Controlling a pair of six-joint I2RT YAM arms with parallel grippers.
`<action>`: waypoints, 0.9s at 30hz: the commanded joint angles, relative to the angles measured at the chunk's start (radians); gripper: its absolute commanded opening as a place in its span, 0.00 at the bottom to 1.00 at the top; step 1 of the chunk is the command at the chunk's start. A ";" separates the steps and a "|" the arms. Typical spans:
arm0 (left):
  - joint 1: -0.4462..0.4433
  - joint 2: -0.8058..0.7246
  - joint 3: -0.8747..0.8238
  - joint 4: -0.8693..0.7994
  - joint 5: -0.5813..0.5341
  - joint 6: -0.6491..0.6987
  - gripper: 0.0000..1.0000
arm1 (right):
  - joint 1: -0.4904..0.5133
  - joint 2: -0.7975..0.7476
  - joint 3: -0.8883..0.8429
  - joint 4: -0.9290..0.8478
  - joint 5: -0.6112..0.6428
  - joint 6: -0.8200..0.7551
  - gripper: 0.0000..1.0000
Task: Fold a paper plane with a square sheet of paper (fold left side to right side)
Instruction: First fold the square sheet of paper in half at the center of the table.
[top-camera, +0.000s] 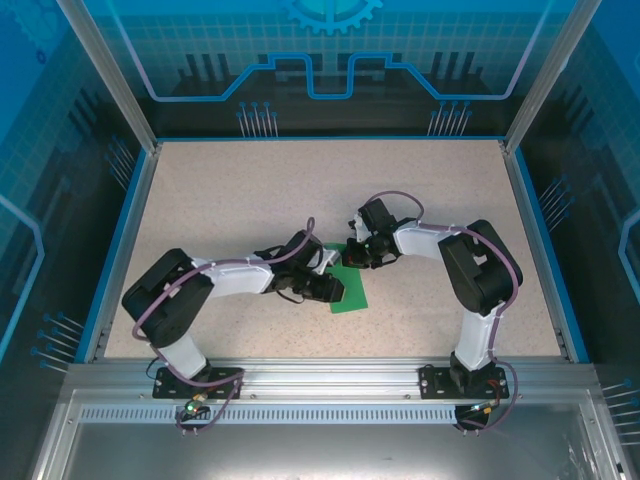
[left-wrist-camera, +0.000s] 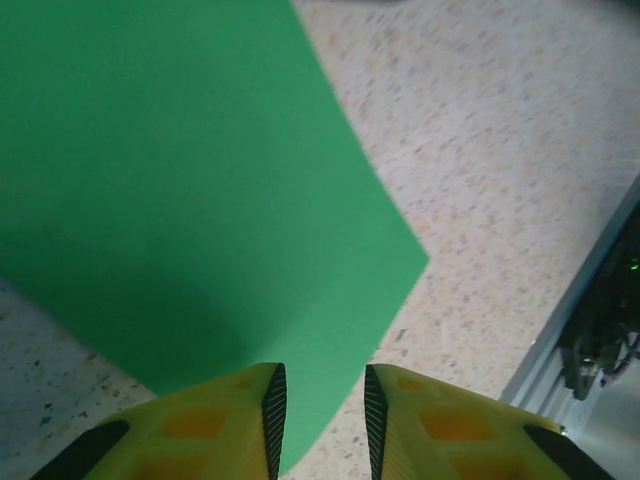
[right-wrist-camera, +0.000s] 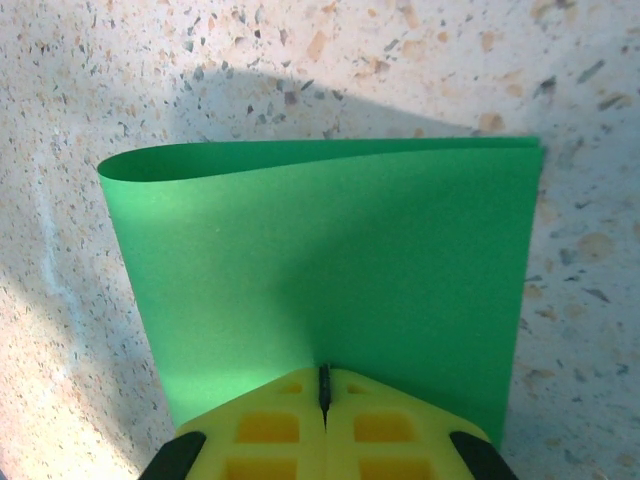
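Square sheet of paper (right-wrist-camera: 330, 270), bright green, lies in the middle of the table (top-camera: 250, 190) between the two arms, bent over on itself with a soft, uncreased roll along one edge. The right gripper (right-wrist-camera: 323, 392) is shut and presses down on top of the folded sheet. The left gripper (left-wrist-camera: 318, 410) hovers with jaws parted over a corner, grasping nothing. Thin, light and floppy, the paper will likely slide and spring back open, so it is best held at the edges and pressed flat to crease.

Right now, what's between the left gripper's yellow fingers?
In the left wrist view, a corner of the green paper sheet pokes into the open gap of the left gripper, speckled table beside it.
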 joint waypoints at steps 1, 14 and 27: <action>-0.021 0.037 0.021 -0.002 0.017 0.013 0.29 | 0.003 0.025 -0.015 -0.082 0.068 0.001 0.03; -0.101 -0.010 -0.129 0.011 0.015 -0.043 0.28 | 0.003 0.010 -0.013 -0.098 0.075 -0.005 0.03; -0.019 -0.198 -0.095 0.004 0.039 -0.069 0.28 | 0.005 -0.003 -0.037 -0.084 0.069 0.006 0.03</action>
